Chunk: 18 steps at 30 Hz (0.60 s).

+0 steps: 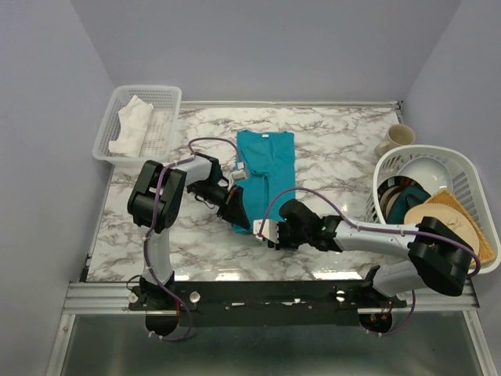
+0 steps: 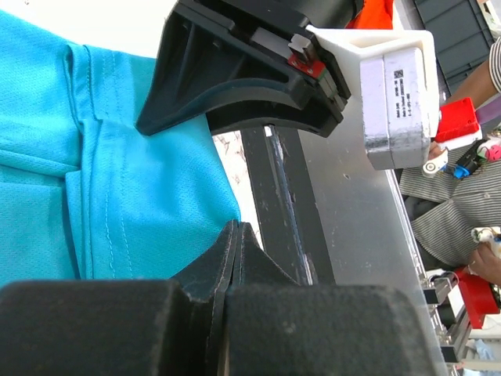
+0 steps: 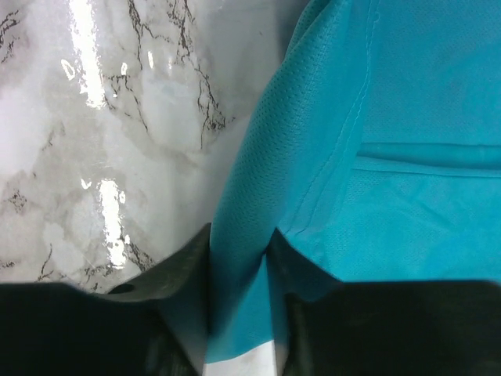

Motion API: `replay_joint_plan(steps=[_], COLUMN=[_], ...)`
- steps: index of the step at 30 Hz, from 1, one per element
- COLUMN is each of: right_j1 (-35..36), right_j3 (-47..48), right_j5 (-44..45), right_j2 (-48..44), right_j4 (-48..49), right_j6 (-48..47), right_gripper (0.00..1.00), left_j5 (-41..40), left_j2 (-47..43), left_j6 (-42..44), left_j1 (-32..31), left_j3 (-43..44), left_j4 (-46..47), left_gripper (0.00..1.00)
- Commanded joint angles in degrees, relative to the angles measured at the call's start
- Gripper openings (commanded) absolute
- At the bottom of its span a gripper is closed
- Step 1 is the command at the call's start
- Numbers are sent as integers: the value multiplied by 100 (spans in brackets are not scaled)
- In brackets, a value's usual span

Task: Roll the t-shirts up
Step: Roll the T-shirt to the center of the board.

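The teal-blue t-shirt [image 1: 266, 168] lies folded into a long strip on the marble table [image 1: 337, 149], collar at the far end. My left gripper [image 1: 235, 210] is at the shirt's near left corner. Its fingers [image 2: 237, 227] are pressed together, with the shirt [image 2: 78, 157] lying just beside the tips and no cloth showing between them. My right gripper [image 1: 262, 229] is at the near hem. Its fingers [image 3: 239, 243] stand apart on either side of a strip of the shirt's edge [image 3: 391, 117], and the fabric fills the gap between them.
A white basket [image 1: 168, 98] with a white cloth [image 1: 133, 121] stands at the back left. A white dish basket [image 1: 470, 168] with bowls and plates sits at the right, a cream cup [image 1: 397, 139] behind it. The right arm's wrist [image 2: 391, 86] is close to my left fingers.
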Motion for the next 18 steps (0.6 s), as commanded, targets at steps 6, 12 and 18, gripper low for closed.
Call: replay_joint_plan(steps=[6,12,18], right_j1=[20,-77,-129], right_j3=[264,439,598], right_j5=[-353,-811,-1013], right_j2=[71,115,247], right_j4=[-512,-846,-934], right_j6=[-109,-409,-444], right_gripper=[19,13,13], left_j5=[-326,-3620,-4195], left_j2=[-561,-2924,-3592], left_j6=[261,-4021,-3330], left_j1=[133,194,221], left_j3=[-341,-1765,-1562], left_j4=[-836,4619,4464], left_gripper=[16,40,56])
